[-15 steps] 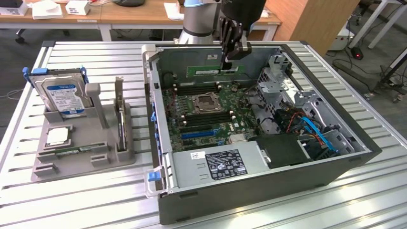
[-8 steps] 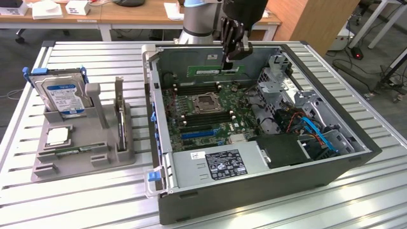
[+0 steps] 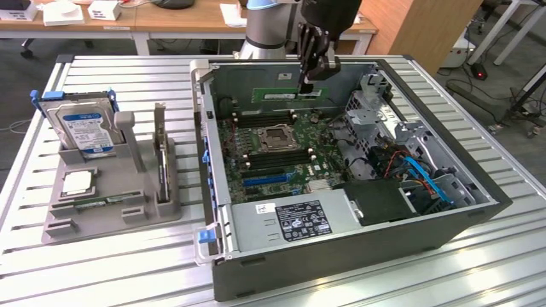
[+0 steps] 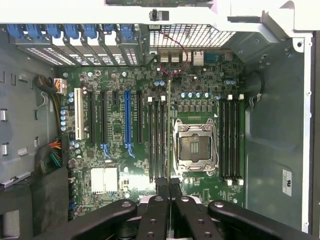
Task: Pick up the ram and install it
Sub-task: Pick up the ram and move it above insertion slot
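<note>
— What's the gripper (image 3: 305,91) doing?

— I see it closed nearly all the way on the ram (image 3: 280,95). It pinches the green stick by its upper edge and holds it level. Through the wrist camera, the two fingers (image 4: 161,186) meet on the stick, and I'm looking straight down its thin edge.

— Where does that put the ram?

— Inside the open computer case (image 3: 477,198), toward the far side, held above the motherboard (image 3: 256,144). From the wrist camera, the ram (image 4: 169,130) runs alongside the memory slots (image 4: 157,135), between them and the processor socket (image 4: 194,142). I can't tell how close its lower edge is to the board.

— And outside the case?

— On the exterior view's left, close beside the case, a grey rack (image 3: 111,211) sits on the table (image 3: 128,268) with a hard drive (image 3: 83,131) standing in it.
</note>
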{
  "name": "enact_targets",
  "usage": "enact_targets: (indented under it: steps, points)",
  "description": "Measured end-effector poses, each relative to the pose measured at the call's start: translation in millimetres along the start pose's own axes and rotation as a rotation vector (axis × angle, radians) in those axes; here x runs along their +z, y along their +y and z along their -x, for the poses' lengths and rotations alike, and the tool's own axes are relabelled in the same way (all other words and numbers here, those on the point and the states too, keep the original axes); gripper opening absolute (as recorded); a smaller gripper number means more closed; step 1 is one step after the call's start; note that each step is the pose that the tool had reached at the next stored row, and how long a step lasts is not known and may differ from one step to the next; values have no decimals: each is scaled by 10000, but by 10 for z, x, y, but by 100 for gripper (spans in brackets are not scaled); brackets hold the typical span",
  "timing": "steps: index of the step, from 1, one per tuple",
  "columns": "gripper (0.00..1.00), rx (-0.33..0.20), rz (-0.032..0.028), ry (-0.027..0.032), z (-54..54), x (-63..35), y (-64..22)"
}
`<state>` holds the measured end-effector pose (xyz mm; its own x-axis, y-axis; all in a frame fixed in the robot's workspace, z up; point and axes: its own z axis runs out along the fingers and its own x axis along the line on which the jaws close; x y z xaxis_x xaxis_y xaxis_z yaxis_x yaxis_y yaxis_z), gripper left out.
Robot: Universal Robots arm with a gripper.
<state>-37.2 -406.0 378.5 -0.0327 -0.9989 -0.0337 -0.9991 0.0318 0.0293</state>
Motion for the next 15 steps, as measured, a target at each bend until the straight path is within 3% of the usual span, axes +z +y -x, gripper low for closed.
enact_targets:
  steps: [15]
  points:
    - [11,-122,11,5,-39,2,-12]
